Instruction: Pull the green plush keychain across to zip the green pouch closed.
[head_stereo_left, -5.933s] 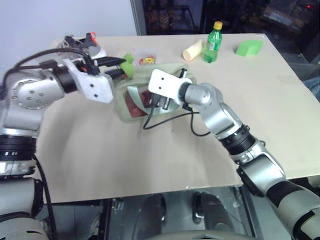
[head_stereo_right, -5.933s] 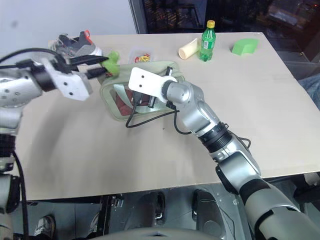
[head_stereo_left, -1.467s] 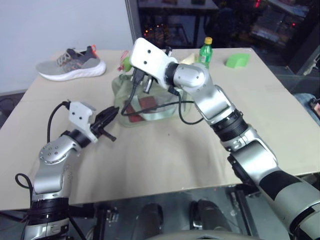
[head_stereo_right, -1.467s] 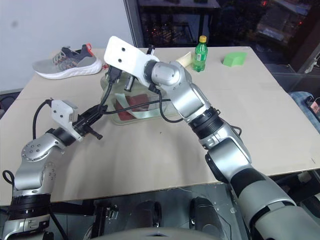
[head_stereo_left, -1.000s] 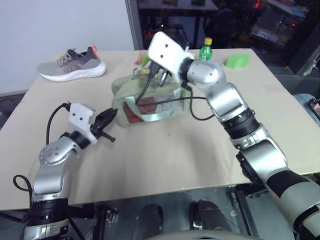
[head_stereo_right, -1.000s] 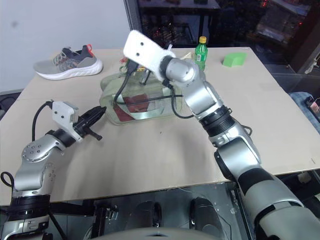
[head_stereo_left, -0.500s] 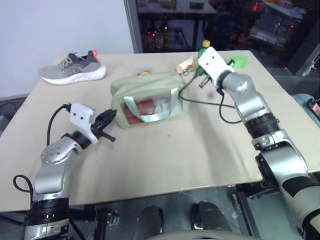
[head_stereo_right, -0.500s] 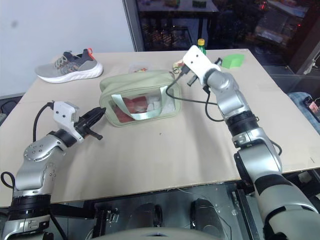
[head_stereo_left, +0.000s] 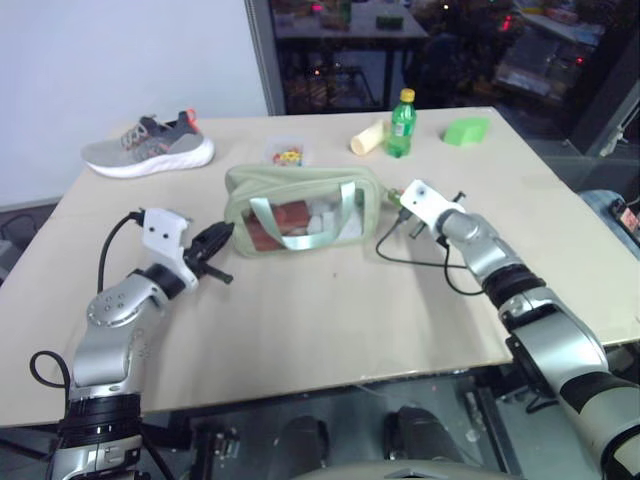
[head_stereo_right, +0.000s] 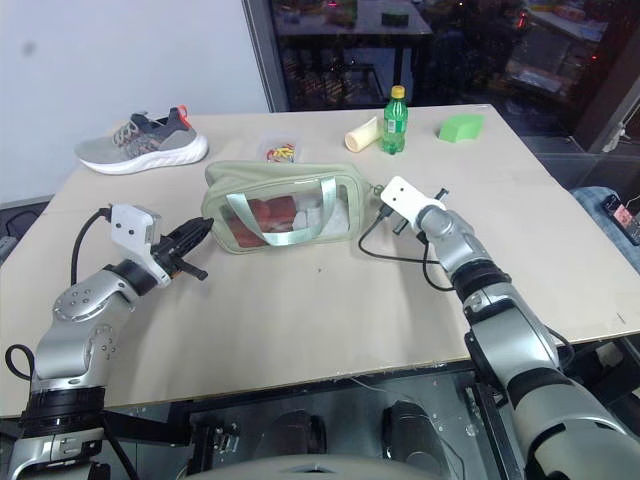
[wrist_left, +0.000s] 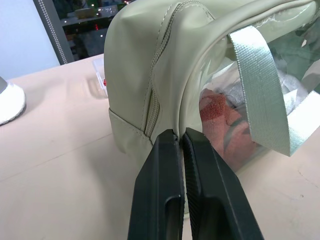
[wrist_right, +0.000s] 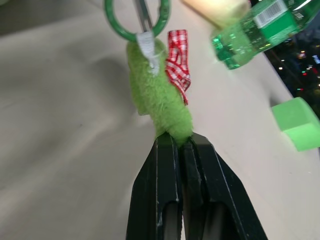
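Nearest to us, at about nine o'clock on the table, our left gripper has its two black fingers pressed together with the edge seam of the green pouch between them. Their tips touch the left end of the green pouch, at its seam. The pouch stands upright in the middle of the table, with its clear side facing us and one looped strap handle hanging down it. At three o'clock from the pouch, our right gripper is pinching the green plush keychain at its bottom end, close beside the right end of the pouch. The fuzzy keychain has a small red checked bow and hangs from a green ring. Farther back, at twelve o'clock, we see a green bottle, a bright green block at one o'clock, and a grey shoe at ten o'clock.
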